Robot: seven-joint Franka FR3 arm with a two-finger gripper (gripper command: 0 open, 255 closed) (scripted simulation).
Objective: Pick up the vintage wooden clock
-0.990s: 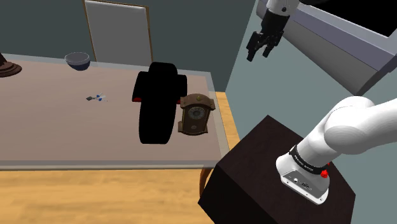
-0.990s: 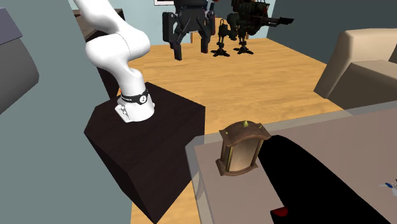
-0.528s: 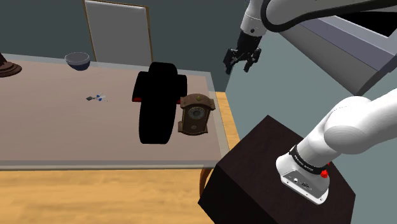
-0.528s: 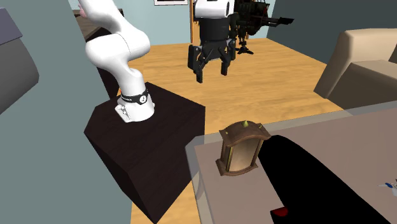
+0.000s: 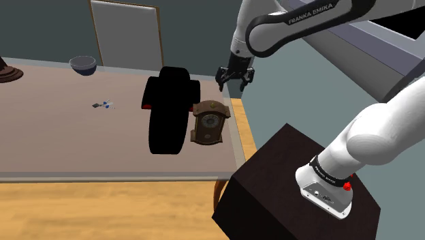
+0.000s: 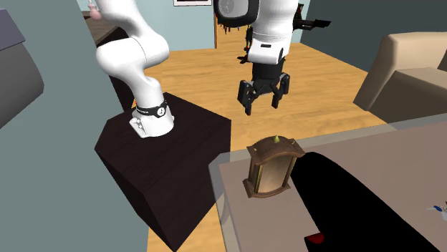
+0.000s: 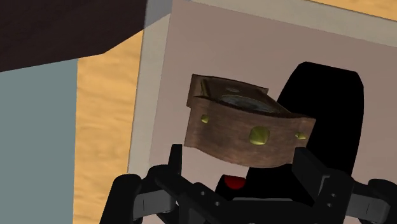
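Item: brown wooden clock (image 5: 208,123), arched top, standing upright near the tabletop (image 5: 61,143) edge that faces the stand (image 5: 272,184), just beside a tall black shape (image 5: 167,116).
Gripper (image 5: 233,86): in the air above the clock, apart from it; fingers spread, nothing between them.
Also: bowl (image 5: 82,65) at the far edge.

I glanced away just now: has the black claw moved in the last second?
Yes. The gripper swung down and toward the shoulder view's left, ending nearer the wooden clock.
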